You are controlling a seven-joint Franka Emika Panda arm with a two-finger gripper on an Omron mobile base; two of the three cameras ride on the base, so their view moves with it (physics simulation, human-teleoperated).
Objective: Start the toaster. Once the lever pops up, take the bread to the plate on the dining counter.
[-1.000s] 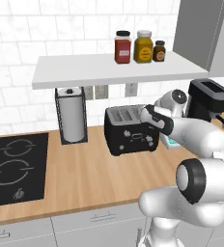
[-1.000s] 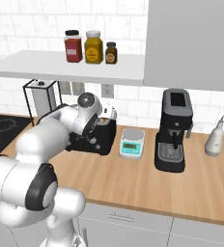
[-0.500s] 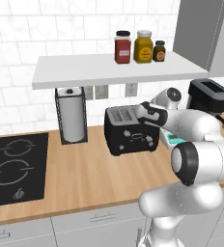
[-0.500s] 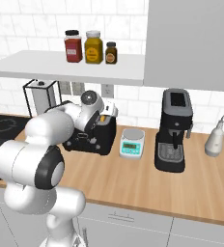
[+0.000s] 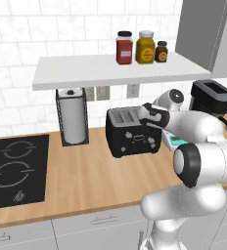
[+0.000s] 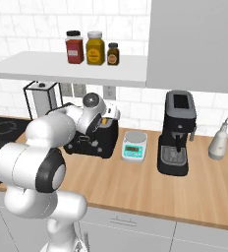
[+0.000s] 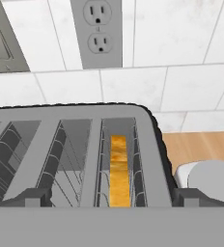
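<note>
The black toaster (image 5: 130, 138) stands on the wood counter by the wall, and in the right base view the toaster (image 6: 97, 145) is partly behind my arm. My gripper (image 5: 152, 115) hovers just above its right end, open. In the hand view the gripper (image 7: 111, 198) looks down into the toaster (image 7: 61, 120), with its fingertips (image 7: 33, 197) wide apart on either side of the slots. The bread (image 7: 119, 170), a golden-brown slice, sits upright and deep in the rightmost slot between the fingers. Nothing is held. The plate and the dining counter are out of view.
A small white kitchen scale (image 6: 134, 146) sits right of the toaster, then a black coffee machine (image 6: 177, 130). A paper towel holder (image 5: 72, 117) and a stovetop (image 5: 12, 166) lie to the left. A shelf with jars (image 5: 110, 68) hangs overhead. A wall outlet (image 7: 96, 30) is behind the toaster.
The gripper has moved up and a little left, from beside the toaster's right end to above its slots. The elbow has swung higher. The jaws stayed open.
</note>
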